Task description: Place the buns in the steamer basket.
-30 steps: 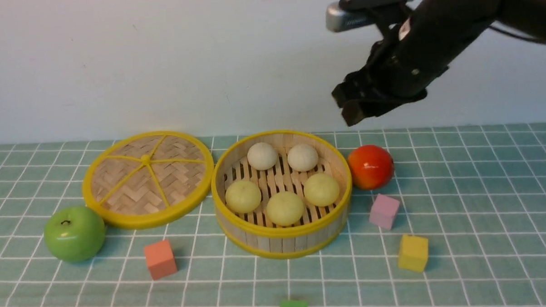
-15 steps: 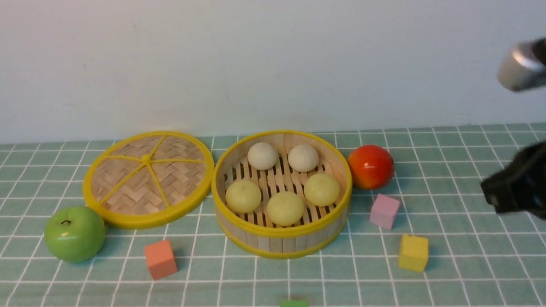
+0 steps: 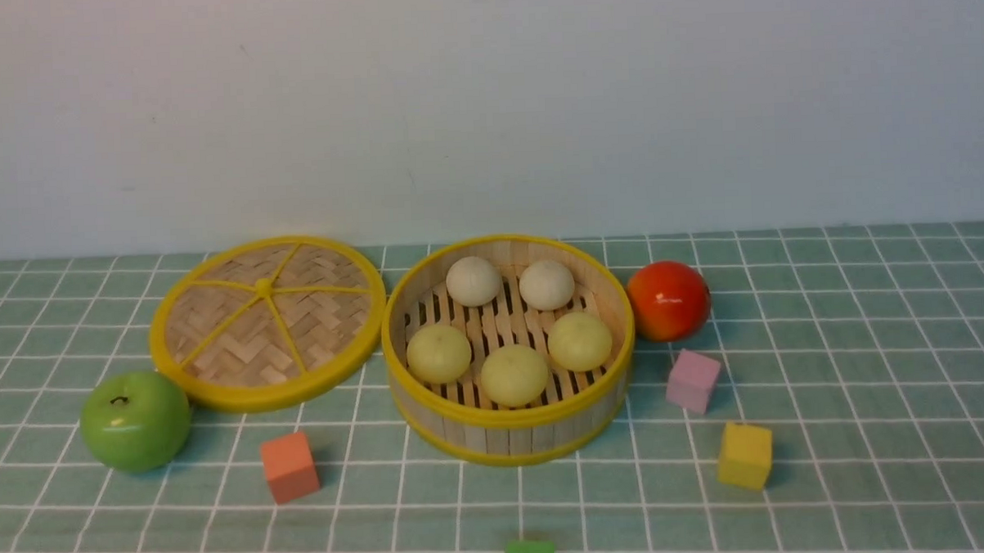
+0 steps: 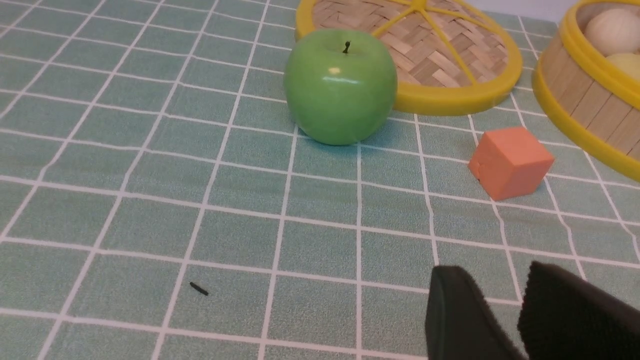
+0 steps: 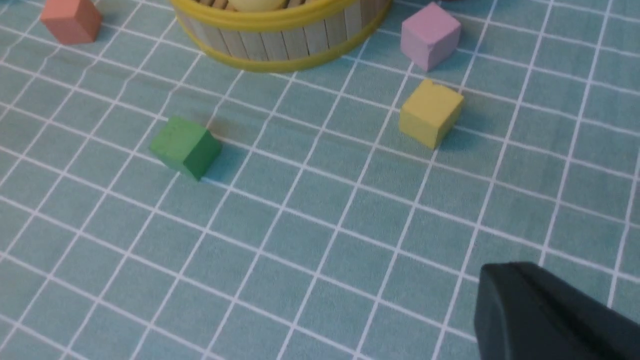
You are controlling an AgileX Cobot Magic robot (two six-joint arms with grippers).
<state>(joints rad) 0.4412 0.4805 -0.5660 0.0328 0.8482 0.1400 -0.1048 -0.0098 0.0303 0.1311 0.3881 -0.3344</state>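
Well, front view: round bamboo steamer basket with yellow rims (image 3: 509, 423) sat mid-table, all five small matte buns (image 3: 514, 375) inside, three pale yellow-green near front wall, two off-white behind. Flat woven lid (image 3: 267, 321) lay touching basket's left; glossy green apple (image 3: 135, 420) by lid's front edge; shiny red-orange fruit (image 3: 669, 300) just right of basket. Neither arm showed.

Left wrist view: left gripper (image 4: 500, 312) hung over tiles, empty, dark fingers slightly parted; orange cube (image 4: 510, 162) near apple.

Right wrist view: right gripper (image 5: 545, 315) showed one dark finger only; grip couldn't be told. Green cube (image 5: 186, 147), yellow cube (image 5: 431, 113), pink cube (image 5: 430, 34) lay before basket.

buns (image 3: 512, 326) inside steamer basket (image 3: 509, 427)
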